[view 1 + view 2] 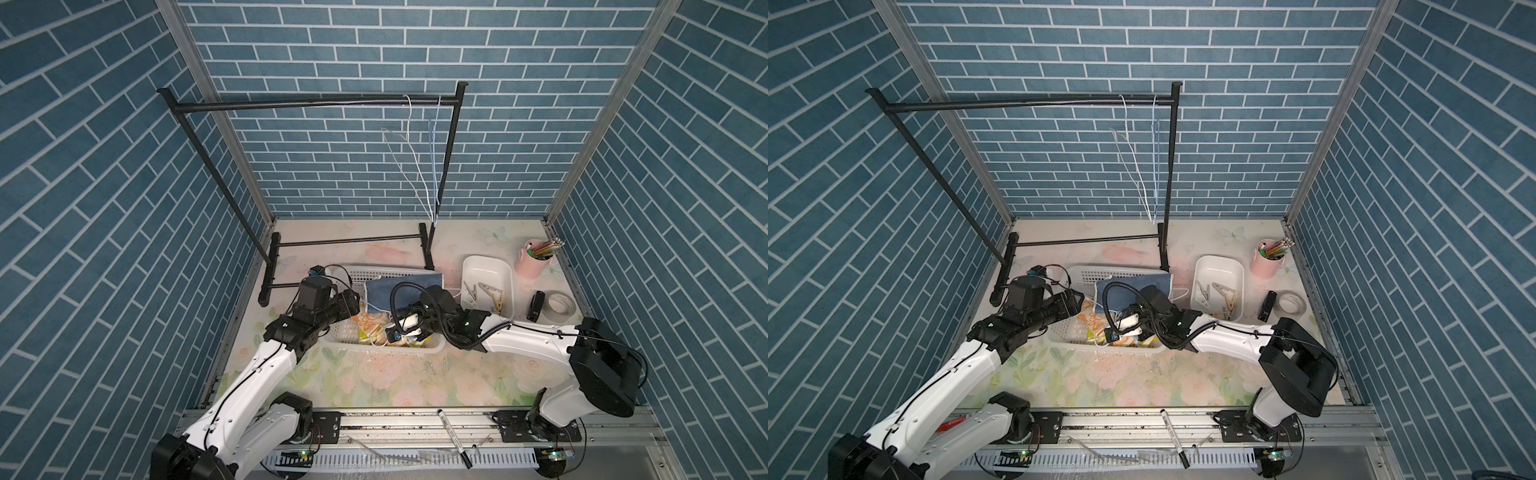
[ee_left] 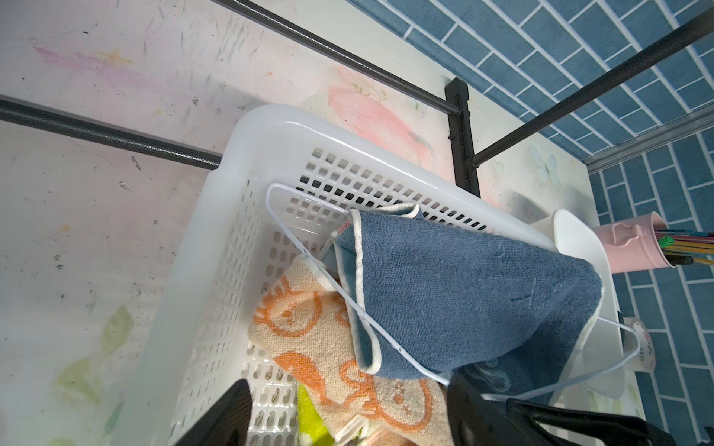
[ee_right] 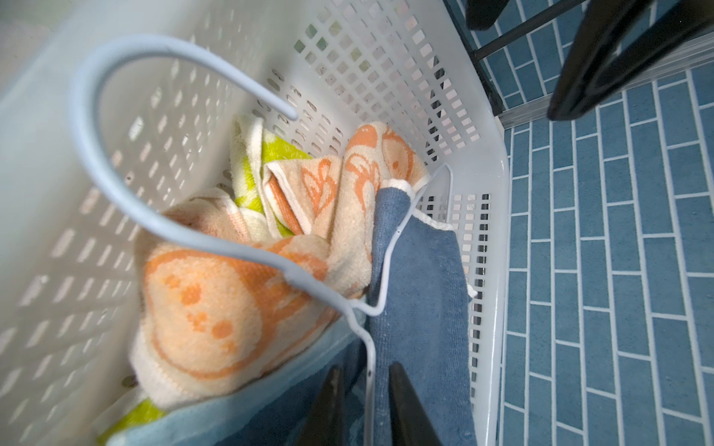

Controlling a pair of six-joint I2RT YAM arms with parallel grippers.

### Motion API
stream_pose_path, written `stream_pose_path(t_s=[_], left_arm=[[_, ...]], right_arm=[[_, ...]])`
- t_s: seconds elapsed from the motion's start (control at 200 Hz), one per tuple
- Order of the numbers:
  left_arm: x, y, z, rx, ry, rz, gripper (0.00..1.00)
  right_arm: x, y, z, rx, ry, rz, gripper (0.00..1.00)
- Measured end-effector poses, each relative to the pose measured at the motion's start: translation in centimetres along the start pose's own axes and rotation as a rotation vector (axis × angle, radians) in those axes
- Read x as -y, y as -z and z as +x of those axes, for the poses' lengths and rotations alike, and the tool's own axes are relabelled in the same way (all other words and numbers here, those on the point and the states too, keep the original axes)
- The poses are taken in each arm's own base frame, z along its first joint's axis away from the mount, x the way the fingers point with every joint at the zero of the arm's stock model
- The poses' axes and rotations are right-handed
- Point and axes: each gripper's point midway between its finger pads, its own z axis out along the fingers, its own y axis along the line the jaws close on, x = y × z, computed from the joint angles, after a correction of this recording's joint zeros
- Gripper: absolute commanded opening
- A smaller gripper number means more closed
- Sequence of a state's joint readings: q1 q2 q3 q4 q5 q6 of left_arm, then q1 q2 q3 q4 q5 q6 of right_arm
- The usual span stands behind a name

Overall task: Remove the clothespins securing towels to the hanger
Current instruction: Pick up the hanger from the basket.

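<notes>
Only the top views take in the clothespins, which lie flat in the white tray's near half, most lengthwise along the tray and one grey one slanted, and the two bare hangers on the rack's rail. The wrist views look into the white basket. It holds the orange towel, the yellow-green towel and a pale hanger, with the blue towel draped over it and over the basket's rim. The right gripper has its jaws slightly parted, one on each side of that hanger's wire. The left gripper hangs wide open over the basket.
</notes>
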State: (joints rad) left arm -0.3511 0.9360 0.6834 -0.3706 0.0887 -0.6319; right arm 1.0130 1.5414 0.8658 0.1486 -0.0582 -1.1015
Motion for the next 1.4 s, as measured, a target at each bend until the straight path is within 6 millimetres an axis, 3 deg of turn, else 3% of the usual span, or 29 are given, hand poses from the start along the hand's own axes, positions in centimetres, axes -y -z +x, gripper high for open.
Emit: stream_pose_path(t_s=[0.23, 0.415, 0.66, 0.855, 1.085, 1.26, 1.4], left_arm=[[-0.1, 0.0, 0.0, 0.001, -0.002, -0.003, 0.81], [-0.2, 0.0, 0.0, 0.003, -0.011, -0.010, 0.81], [-0.4, 0.4, -0.2, 0.012, -0.019, -0.020, 0.81], [0.8, 3.0, -2.0, 0.108, -0.043, 0.030, 0.80], [2.2, 5.5, -3.6, 0.214, -0.057, 0.114, 0.74], [2.7, 3.2, -2.1, 0.147, -0.033, 0.166, 0.74], [3.1, -0.1, -0.3, 0.040, -0.008, 0.207, 0.75]], right_arm=[[-0.4, -1.6, 0.8, -0.039, 0.005, -0.018, 0.23], [0.1, -2.2, 1.0, -0.051, 0.005, 0.005, 0.00], [1.0, -1.6, 0.9, -0.054, -0.045, 0.039, 0.00], [3.8, 1.5, 0.3, -0.060, -0.201, 0.120, 0.00], [10.3, 7.4, -1.5, -0.017, -0.488, 0.264, 0.00], [14.1, 11.7, -2.5, 0.049, -0.716, 0.306, 0.00], [14.8, 13.2, -2.8, 0.079, -0.828, 0.288, 0.00]])
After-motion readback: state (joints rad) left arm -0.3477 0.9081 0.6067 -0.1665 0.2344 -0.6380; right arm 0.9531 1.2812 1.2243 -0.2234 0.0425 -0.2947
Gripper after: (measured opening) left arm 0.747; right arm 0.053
